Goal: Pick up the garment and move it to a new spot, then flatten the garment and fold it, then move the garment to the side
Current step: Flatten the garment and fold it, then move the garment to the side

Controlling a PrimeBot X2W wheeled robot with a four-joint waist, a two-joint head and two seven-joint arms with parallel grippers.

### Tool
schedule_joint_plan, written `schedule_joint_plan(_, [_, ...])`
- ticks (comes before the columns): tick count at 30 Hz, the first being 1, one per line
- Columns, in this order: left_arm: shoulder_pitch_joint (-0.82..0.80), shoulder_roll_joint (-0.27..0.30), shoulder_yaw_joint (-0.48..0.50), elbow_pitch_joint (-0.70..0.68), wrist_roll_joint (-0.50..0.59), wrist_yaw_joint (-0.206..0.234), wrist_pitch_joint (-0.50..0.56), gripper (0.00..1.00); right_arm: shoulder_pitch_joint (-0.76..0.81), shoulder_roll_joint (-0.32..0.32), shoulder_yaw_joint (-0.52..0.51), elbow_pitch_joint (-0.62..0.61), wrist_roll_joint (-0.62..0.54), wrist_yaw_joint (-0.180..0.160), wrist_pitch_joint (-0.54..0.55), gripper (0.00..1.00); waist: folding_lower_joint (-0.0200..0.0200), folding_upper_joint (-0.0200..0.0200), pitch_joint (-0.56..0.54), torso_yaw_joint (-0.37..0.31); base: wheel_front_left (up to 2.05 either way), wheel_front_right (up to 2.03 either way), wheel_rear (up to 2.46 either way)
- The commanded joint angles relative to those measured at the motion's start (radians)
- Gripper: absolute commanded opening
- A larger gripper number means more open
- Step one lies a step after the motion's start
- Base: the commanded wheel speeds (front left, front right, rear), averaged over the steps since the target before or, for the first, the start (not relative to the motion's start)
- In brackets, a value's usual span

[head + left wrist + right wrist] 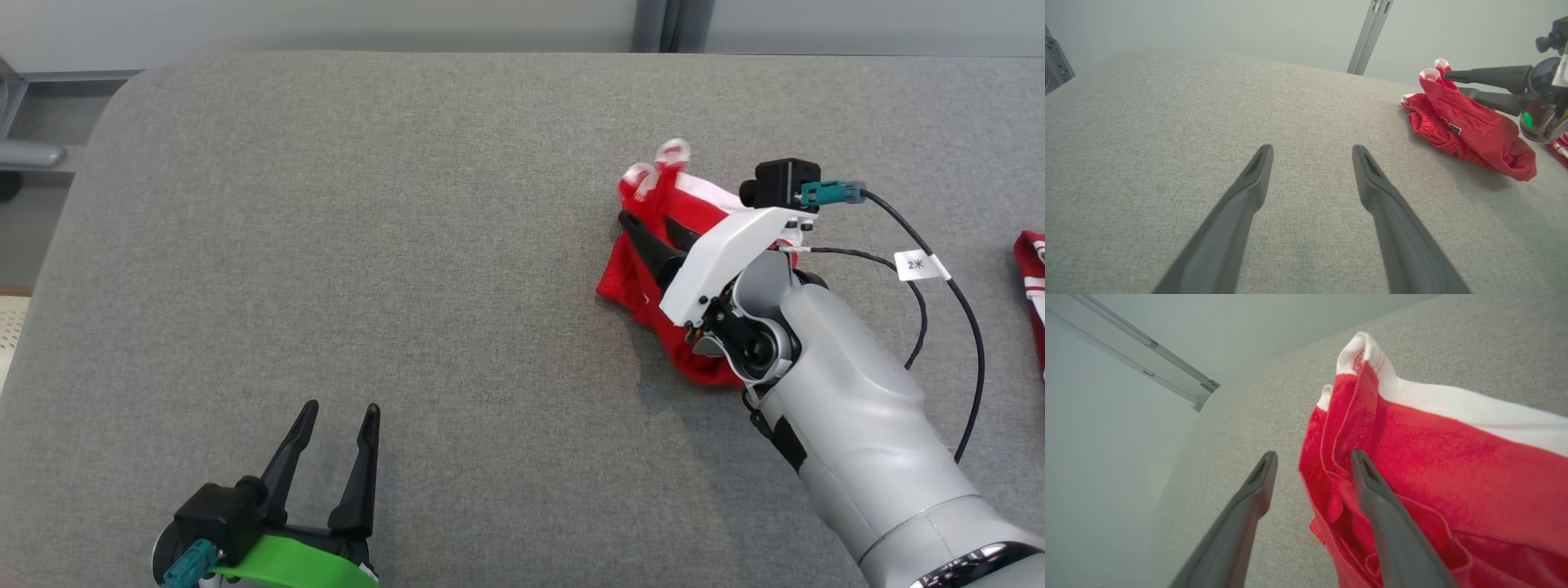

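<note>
You have the garment (629, 278) bunched on the worktop (408, 245); right gripper (647, 219) and left gripper (341, 407) both open; flatten, fold, side-move look pending.

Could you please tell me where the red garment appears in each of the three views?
Head view: red garment right of centre, beneath the right gripper.
Left wrist view: upper right, on the grey table.
Right wrist view: right half, close up.
Shared landmark: the garment's white trim.
</note>
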Motion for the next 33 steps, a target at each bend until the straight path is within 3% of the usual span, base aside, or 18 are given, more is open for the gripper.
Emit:
schedule_joint_plan(1, [-0.011, 0.009, 0.008, 0.002, 0.002, 0.002, 0.001, 1.00, -0.015, -0.001, 0.026, -0.008, 0.022, 0.000, -0.021, 1.00, 0.0000, 0.0000, -0.004, -0.011, 0.00, 0.00, 0.00])
schedule_joint_plan(5, [0.009, 0.012, 0.015, -0.002, -0.001, 0.013, -0.004, 1.00, -0.028, -0.002, 0.065, -0.057, 0.060, 0.000, -0.047, 1.00, 0.0000, 0.0000, -0.012, -0.032, 0.00, 0.00, 0.00])
schedule_joint_plan(9, [0.018, 0.006, 0.021, -0.011, -0.005, 0.017, -0.008, 1.00, -0.013, -0.011, 0.032, -0.118, 0.054, 0.000, -0.043, 1.00, 0.0000, 0.0000, -0.010, -0.049, 0.00, 0.00, 0.00])
schedule_joint_plan(15, [0.017, -0.013, 0.026, -0.037, -0.003, 0.017, -0.012, 1.00, 0.109, -0.166, -0.085, -0.244, -0.005, 0.000, 0.087, 1.00, 0.0000, 0.0000, 0.042, -0.066, 0.00, 0.00, 0.00])
schedule_joint_plan(20, [-0.011, -0.026, 0.030, -0.030, 0.007, 0.005, -0.017, 1.00, 0.250, -0.242, -0.167, -0.362, -0.006, 0.000, 0.255, 1.00, 0.0000, 0.0000, 0.087, -0.066, 0.00, 0.00, 0.00])
schedule_joint_plan(27, [-0.038, -0.049, 0.031, -0.002, 0.018, -0.017, -0.020, 1.00, 0.361, -0.204, -0.262, -0.519, 0.043, 0.000, 0.443, 1.00, 0.0000, 0.0000, 0.100, -0.051, 0.00, 0.00, 0.00])
schedule_joint_plan(33, [-0.044, -0.057, 0.041, 0.017, 0.026, -0.032, -0.019, 1.00, 0.376, -0.127, -0.329, -0.548, 0.012, 0.000, 0.546, 1.00, 0.0000, 0.0000, 0.094, -0.029, 0.00, 0.00, 0.00])
